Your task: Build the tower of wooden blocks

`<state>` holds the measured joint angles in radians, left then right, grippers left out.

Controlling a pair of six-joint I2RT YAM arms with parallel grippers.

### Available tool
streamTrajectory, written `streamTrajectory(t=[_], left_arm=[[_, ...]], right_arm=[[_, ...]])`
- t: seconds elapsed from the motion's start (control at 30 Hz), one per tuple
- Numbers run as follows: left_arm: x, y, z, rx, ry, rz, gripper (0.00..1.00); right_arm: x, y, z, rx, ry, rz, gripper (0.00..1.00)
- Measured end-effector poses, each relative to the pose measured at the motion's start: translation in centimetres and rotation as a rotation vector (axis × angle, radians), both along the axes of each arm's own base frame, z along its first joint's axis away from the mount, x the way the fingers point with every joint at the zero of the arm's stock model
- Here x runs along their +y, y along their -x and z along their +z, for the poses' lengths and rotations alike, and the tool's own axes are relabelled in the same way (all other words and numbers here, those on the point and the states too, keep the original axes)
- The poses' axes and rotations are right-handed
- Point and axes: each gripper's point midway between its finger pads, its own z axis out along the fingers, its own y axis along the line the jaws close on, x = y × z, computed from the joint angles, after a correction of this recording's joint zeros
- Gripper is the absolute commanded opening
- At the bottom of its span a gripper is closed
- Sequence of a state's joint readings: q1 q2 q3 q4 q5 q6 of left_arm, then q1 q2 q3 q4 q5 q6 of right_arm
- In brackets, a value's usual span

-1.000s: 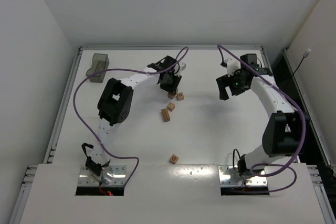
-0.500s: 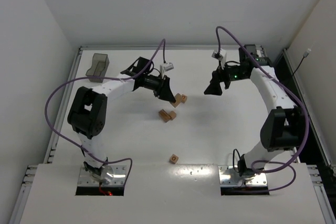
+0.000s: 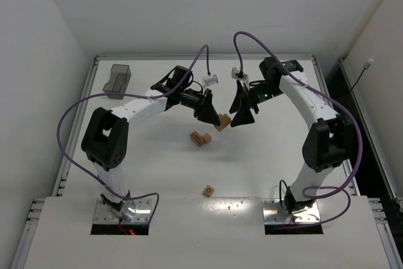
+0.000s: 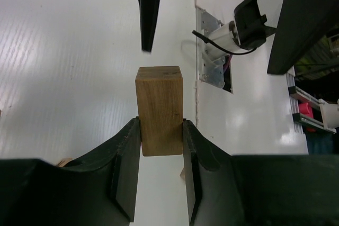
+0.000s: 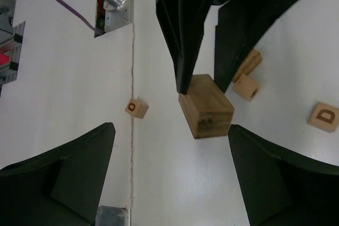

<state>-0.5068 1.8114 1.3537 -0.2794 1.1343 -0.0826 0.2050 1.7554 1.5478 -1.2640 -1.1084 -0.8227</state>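
My left gripper (image 3: 213, 116) is shut on a tan wood brick (image 3: 221, 121) and holds it above the table; in the left wrist view (image 4: 159, 124) the brick (image 4: 159, 108) sticks out past the fingertips. My right gripper (image 3: 242, 112) is open and empty, facing the brick from the right. In the right wrist view (image 5: 169, 129) the brick (image 5: 206, 107) hangs between and just beyond its fingers, apart from them. Two blocks (image 3: 201, 137) lie together on the table and a ring-marked cube (image 3: 208, 190) lies nearer the front. No tower shows.
A dark translucent bin (image 3: 117, 80) stands at the back left. In the right wrist view a lettered block (image 5: 323, 116) and two small blocks (image 5: 247, 86) lie beyond the left gripper's fingers (image 5: 186, 41). Purple cables loop above both arms.
My left gripper has lifted the brick and carried it to the right. My right arm has swung left toward it, with its open fingers now close to the brick.
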Motion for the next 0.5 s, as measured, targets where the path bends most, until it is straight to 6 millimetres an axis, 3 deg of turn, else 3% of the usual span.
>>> streamTrajectory(t=[0.17,0.5], left_arm=[[-0.8,-0.1,1.0,-0.016,0.021,-0.005,0.00],[-1.6,0.6,1.0,-0.004,0.012,-0.013,0.00]], right_arm=[[0.6,0.8,0.0,0.003,0.001,0.032,0.85],[0.5,1.0,-0.2,0.012,0.009,0.032,0.85]])
